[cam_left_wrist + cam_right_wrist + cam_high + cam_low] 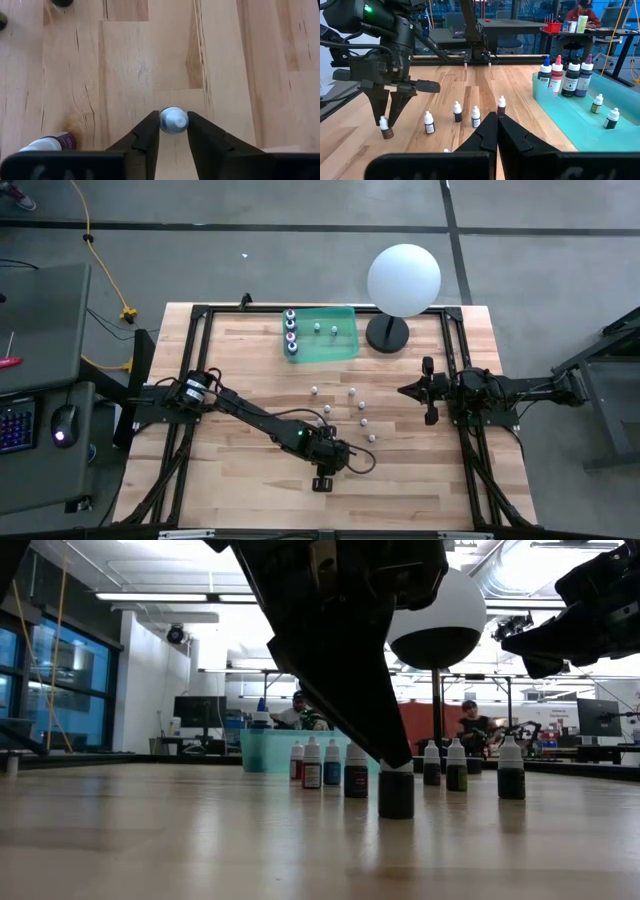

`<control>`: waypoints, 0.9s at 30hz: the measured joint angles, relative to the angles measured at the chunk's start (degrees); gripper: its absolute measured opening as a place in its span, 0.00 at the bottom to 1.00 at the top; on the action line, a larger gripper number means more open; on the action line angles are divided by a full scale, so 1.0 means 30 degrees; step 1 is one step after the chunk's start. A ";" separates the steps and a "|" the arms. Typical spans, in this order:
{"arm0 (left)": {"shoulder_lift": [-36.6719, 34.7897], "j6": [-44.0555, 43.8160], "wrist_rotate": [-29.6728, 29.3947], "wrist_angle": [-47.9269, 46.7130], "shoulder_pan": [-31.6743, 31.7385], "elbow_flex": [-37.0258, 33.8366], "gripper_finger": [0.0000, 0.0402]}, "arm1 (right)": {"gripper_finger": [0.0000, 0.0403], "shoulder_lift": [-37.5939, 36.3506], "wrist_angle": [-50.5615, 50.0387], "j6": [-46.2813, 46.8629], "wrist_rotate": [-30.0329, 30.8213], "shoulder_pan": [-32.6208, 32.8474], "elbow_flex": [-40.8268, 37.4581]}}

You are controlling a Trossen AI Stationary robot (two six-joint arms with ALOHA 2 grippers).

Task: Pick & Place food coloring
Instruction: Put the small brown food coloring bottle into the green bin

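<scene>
Several tiny white-capped food coloring bottles (362, 407) stand loose on the wooden table. My left gripper (173, 131) reaches down at the near middle of the table (345, 452), closing on one dark-bodied bottle (396, 790) that stands on its base. A purple-bodied bottle (49, 144) stands close beside it. A green tray (340, 345) at the far middle holds several larger bottles (291, 332) and two small ones. My right gripper (497, 122) waits shut at the right (403, 390), level, touching nothing. My left gripper has the bottle's white cap (173, 120) between its two fingers, one on each side. The fingers slant down from above and from the table's left. The bottle stands upright with its base on the table (396, 814).
A white sphere on a black base (404, 278) stands at the far right beside the tray. Loose bottles (457, 111) stand in a row between the two arms. A black frame (200, 315) edges the table. People sit at desks in the room behind (470, 720).
</scene>
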 joint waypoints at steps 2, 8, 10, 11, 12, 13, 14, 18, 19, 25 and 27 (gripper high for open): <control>-0.0007 0.0000 0.0007 0.0005 0.0000 0.0000 0.20 | 0.00 -0.0001 0.0000 0.0000 -0.0001 -0.0002 -0.0003; -0.0022 -0.0049 0.0037 0.0049 0.0003 0.0000 0.14 | 0.00 -0.0006 0.0000 0.0000 -0.0006 -0.0003 -0.0003; -0.0022 -0.0190 0.0191 0.0049 0.0007 0.0010 0.14 | 0.00 -0.0007 0.0000 0.0000 0.0000 0.0003 0.0003; -0.0022 -0.0264 0.0386 0.0007 0.0010 0.0042 0.14 | 0.00 -0.0007 -0.0001 0.0000 0.0000 0.0003 -0.0003; -0.0022 -0.0346 0.0529 -0.0313 0.0021 0.0220 0.14 | 0.00 -0.0003 0.0000 0.0000 -0.0002 0.0001 -0.0001; -0.0022 -0.0424 0.0561 -0.0829 0.0015 0.0476 0.13 | 0.00 -0.0001 0.0000 0.0000 -0.0003 -0.0002 0.0002; -0.0022 -0.0510 0.0561 -0.1397 0.0015 0.0814 0.13 | 0.00 -0.0005 0.0000 0.0000 -0.0005 -0.0002 -0.0003; -0.0022 -0.0560 0.0399 -0.4144 0.0030 0.2492 0.13 | 0.00 -0.0007 0.0000 0.0000 -0.0007 0.0000 0.0000; -0.0022 -0.0500 0.0303 -0.4916 0.0095 0.2996 0.13 | 0.00 0.0000 -0.0001 0.0007 0.0000 -0.0003 0.0003; -0.0022 -0.0238 0.0304 -0.9018 0.0331 0.6718 0.13 | 0.00 -0.0001 -0.0007 0.0006 -0.0007 0.0003 -0.0003; -0.0022 -0.0167 0.0042 -1.0206 0.0413 0.8146 0.13 | 0.00 -0.0003 -0.0004 0.0004 -0.0007 0.0003 0.0000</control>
